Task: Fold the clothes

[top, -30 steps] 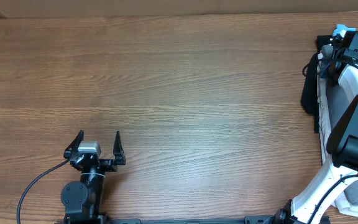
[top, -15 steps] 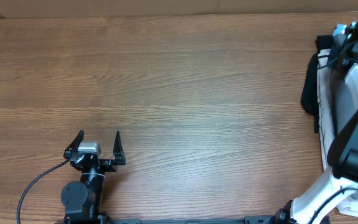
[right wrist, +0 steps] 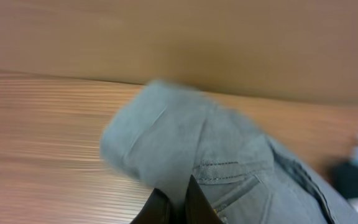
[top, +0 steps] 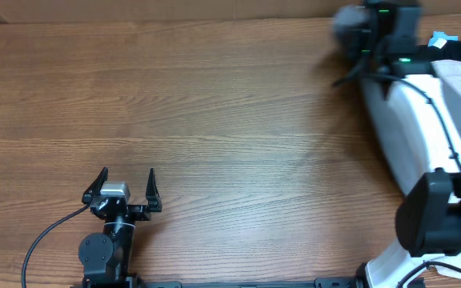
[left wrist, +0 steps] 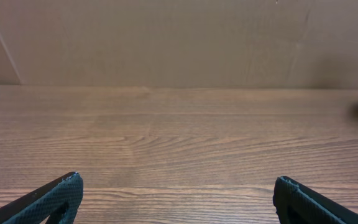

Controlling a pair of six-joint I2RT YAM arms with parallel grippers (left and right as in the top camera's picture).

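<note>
The grey shorts (right wrist: 222, 149) hang bunched from my right gripper (right wrist: 178, 202), which is shut on a fold of them; a stitched pocket seam shows beside the fingers. In the overhead view the right gripper (top: 368, 34) is at the table's far right back, blurred by motion. A grey lump of the shorts (top: 345, 21) sticks out to its left, and paler fabric (top: 422, 120) trails back toward the right edge. My left gripper (top: 128, 182) is open and empty near the front left, far from the shorts. Its fingertips (left wrist: 179, 194) frame bare wood.
The wooden table (top: 214, 104) spreads between the two arms. A brown cardboard wall (left wrist: 166, 37) stands along the back edge. A small blue object (top: 441, 38) and something dark (top: 458, 53) lie at the far right back corner.
The right arm has swung from the right edge inward and to the back, carrying the grey shorts over the table. The left arm has not moved.
</note>
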